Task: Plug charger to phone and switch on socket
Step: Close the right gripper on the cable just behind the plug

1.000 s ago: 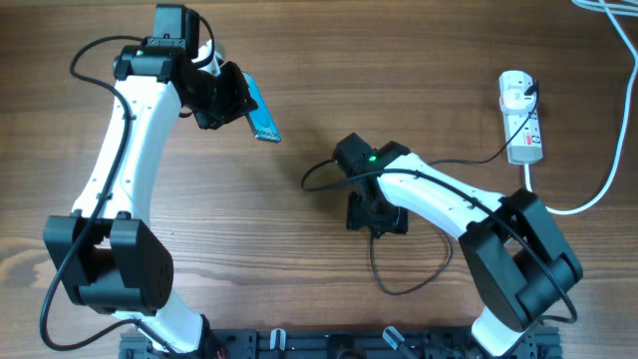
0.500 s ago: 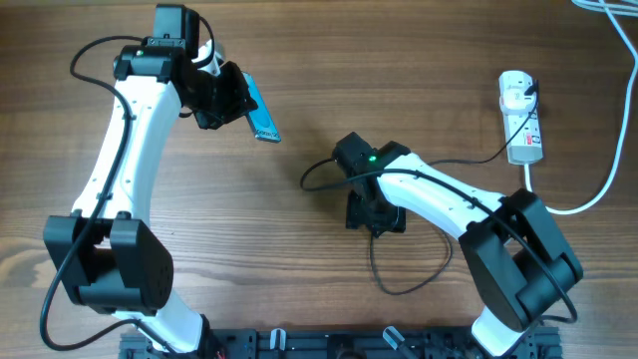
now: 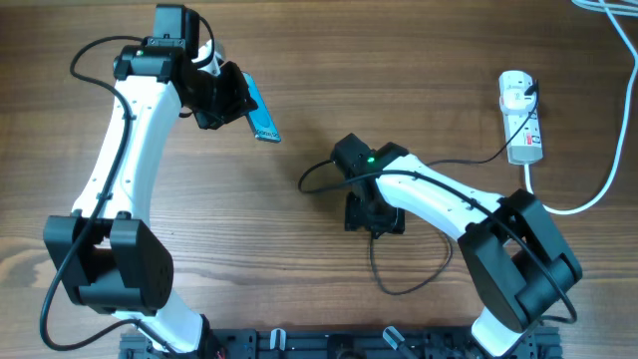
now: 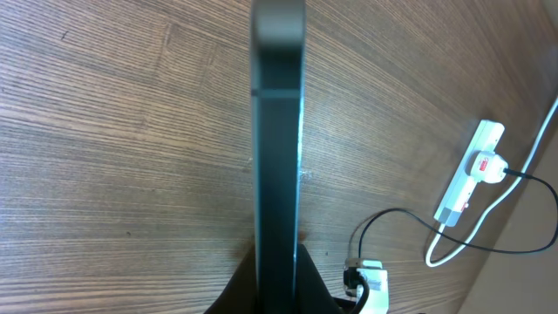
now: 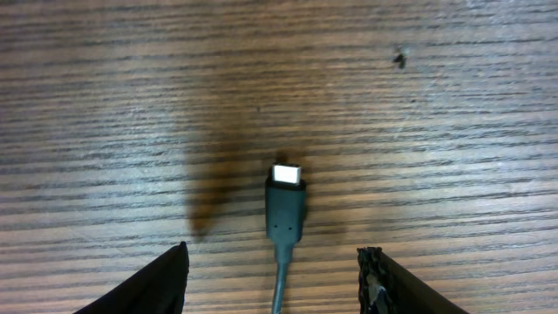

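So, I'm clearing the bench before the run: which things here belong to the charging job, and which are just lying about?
Job: phone, held in the left pincer; charger, its tip on the table inside the open right pincer; socket.
Lying about: nothing; the thick white cord is the socket's own power lead.

My overhead feed is bright and even, with the counter (image 3: 299,289) grain crisp and only faint, soft shadows under the arms, so the light seems diffuse and from above. On the left wrist feed the phone (image 4: 277,174) edge sits so near the lens that it reads dark and smeared, while the wood behind stays sharp and the socket (image 4: 466,174) looks nearly washed out. On the right wrist feed the charger (image 5: 286,205) tip is in focus and glints; a soft brown shadow lies just left of it. The fingers (image 5: 155,288) of the right end effector (image 5: 277,283) are black, featureless silhouettes.
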Controlling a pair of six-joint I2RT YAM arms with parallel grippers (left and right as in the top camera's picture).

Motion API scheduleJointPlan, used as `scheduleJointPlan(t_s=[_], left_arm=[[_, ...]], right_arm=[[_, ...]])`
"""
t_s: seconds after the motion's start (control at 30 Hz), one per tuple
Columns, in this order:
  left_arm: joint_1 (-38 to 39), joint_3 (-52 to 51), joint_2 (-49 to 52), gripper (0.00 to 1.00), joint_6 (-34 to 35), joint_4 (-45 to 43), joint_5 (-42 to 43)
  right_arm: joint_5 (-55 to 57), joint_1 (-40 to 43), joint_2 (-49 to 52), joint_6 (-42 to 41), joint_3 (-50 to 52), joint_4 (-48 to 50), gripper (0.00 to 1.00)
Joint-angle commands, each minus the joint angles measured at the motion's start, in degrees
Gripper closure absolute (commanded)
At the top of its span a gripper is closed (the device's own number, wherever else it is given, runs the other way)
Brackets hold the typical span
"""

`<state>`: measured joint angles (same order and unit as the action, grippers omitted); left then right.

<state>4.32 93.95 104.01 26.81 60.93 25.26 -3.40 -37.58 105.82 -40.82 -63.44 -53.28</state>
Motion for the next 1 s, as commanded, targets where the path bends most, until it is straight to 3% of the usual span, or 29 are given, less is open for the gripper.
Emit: scheduleJointPlan(t_s=[0.0,0.7,0.97], left_arm=[[-0.5,0.2,-1.5,0.96,-0.9,0.0,0.2],[-0.5,0.2,-1.5,0.96,-0.9,0.0,0.2],[-0.5,0.2,-1.5,0.96,-0.9,0.0,0.2]], right_arm=[[-0.7,-0.6,0.7,0.7,0.6,0.0,0.36],[-0.5,-0.6,0.7,0.0,1.0,0.6,0.41],[-1.6,-0.6,0.7,-1.4,7.0,7.9,0.41]])
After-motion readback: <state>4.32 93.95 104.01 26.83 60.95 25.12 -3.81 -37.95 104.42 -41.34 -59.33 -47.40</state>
